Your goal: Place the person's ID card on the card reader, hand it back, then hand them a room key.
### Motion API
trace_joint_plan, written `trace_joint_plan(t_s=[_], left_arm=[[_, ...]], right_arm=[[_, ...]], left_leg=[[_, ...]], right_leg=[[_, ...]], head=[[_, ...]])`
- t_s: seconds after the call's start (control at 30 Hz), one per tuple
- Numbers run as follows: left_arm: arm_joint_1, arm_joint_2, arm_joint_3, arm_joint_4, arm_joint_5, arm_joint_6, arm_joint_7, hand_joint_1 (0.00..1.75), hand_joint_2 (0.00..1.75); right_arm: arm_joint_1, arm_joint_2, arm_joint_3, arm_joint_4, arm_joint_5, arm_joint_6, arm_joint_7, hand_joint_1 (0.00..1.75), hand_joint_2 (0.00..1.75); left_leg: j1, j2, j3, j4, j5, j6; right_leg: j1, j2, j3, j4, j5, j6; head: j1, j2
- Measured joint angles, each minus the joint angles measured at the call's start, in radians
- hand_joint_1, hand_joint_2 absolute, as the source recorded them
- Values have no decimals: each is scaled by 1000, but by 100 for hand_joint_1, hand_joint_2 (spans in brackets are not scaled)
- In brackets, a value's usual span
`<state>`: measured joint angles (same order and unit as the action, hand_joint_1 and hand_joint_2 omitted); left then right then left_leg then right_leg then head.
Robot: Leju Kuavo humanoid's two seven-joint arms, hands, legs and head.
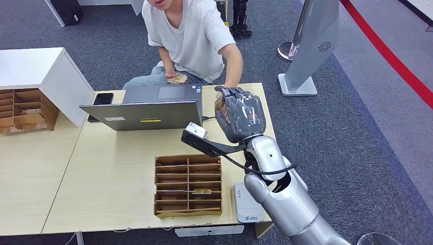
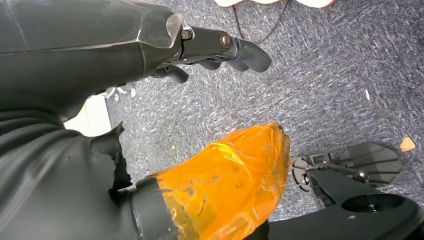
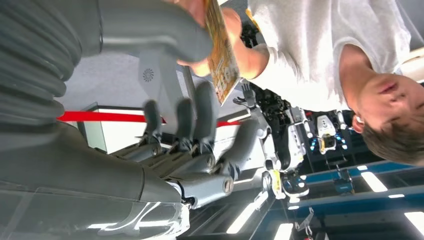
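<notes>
My right hand [image 1: 241,115] is raised over the desk's far right part, fingers spread. A yellowish ID card [image 3: 221,47] lies against its thumb [image 3: 165,35], and the person's hand [image 3: 235,50] grips the card; my fingers [image 3: 200,112] stay apart from it. From the head view the card [image 1: 218,101] peeks out at the hand's left side. The white card reader [image 1: 247,202] lies at the desk's near edge, next to a wooden key box [image 1: 188,185] with a card [image 1: 202,191] in one slot. My left hand [image 2: 210,47] hangs over the carpet, holding nothing.
The person [image 1: 191,35] sits behind the desk with more cards [image 1: 177,79] in the other hand. An open laptop [image 1: 145,108] and a black phone [image 1: 102,99] lie at the far side. A white cabinet [image 1: 35,69] with wooden shelves stands left, a grey sign stand [image 1: 311,46] right.
</notes>
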<state>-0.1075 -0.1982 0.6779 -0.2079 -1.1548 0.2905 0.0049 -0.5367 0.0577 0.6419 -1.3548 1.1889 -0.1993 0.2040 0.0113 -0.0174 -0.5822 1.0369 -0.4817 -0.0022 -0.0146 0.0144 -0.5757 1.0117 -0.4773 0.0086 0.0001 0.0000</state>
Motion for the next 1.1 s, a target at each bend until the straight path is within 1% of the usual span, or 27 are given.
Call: trace_joint_plan(t_s=[0.07, 0.2, 0.3, 0.53, 0.8, 1.1], left_arm=[[1, 0, -3, 0, 1, 2, -10, 0, 0], [5, 4, -7, 0, 6, 10, -42, 0, 0], [12, 8, -7, 0, 13, 14, -52, 0, 0], [23, 12, -7, 0, 35, 29, -67, 0, 0], [44, 16, -3, 0, 62, 47, -87, 0, 0], [59, 16, 21, 0, 88, 61, -109, 0, 0]], right_arm=[[0, 1, 0, 2, 3, -4, 1, 0, 0], [5, 1, 0, -6, 10, -10, -4, 0, 0], [15, 1, 0, -27, 15, -24, -9, 0, 0], [65, -1, 0, -122, 0, -78, -45, 0, 0], [153, -23, 1, -280, -93, -137, -120, 0, 0], [271, -73, -3, -436, -234, -215, -218, 0, 0]], left_leg=[[0, 0, 0, 0, 0, 0], [0, 0, 0, 0, 0, 0], [0, 0, 0, 0, 0, 0], [0, 0, 0, 0, 0, 0], [0, 0, 0, 0, 0, 0], [0, 0, 0, 0, 0, 0]], right_leg=[[0, 0, 0, 0, 0, 0], [0, 0, 0, 0, 0, 0], [0, 0, 0, 0, 0, 0], [0, 0, 0, 0, 0, 0], [0, 0, 0, 0, -1, 0], [0, 0, 0, 0, -1, 1]], head=[[0, 0], [0, 0], [0, 0], [0, 0], [0, 0], [0, 0]])
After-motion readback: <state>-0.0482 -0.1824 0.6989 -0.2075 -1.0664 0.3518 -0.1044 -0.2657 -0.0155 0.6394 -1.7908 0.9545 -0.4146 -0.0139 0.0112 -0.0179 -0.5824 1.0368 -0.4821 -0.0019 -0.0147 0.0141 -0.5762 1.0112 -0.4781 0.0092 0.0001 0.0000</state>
